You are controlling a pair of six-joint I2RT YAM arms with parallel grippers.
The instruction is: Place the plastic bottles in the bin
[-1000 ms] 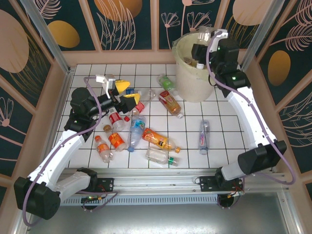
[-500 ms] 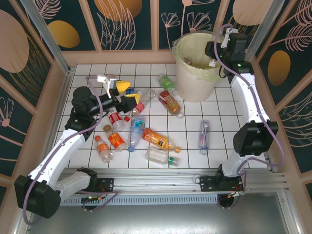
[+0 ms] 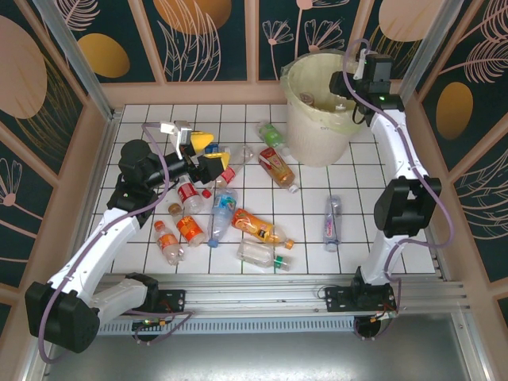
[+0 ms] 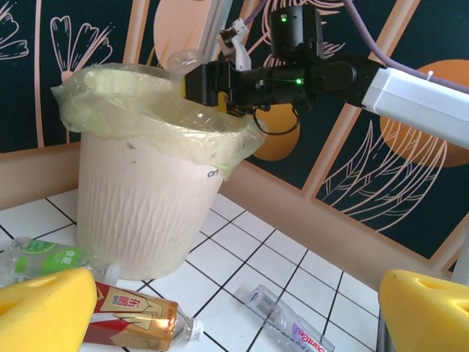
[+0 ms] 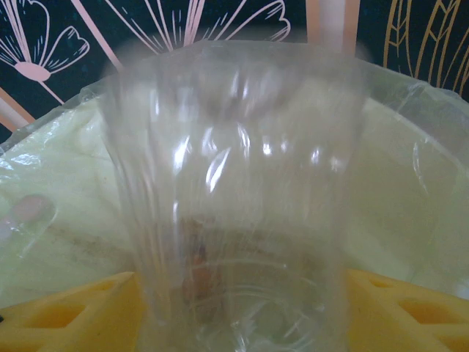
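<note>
The right end effector (image 3: 343, 83) is hanging over the bin (image 3: 313, 135) with a clear bottle (image 5: 234, 183) standing between its yellow pads (image 5: 66, 315); the bottle is blurring, so whether it is being pinched or let go I cannot tell. Its long axis is running straight up and down between the pads, pointing into the bin's mouth (which end carries the cap, I cannot make out). The left end effector (image 3: 208, 153) is gaping wide above the tabletop (image 3: 365, 198), grasping nothing. Ten or so bottles (image 3: 258, 226) are lying scattered there, so most of the job is waiting.
</note>
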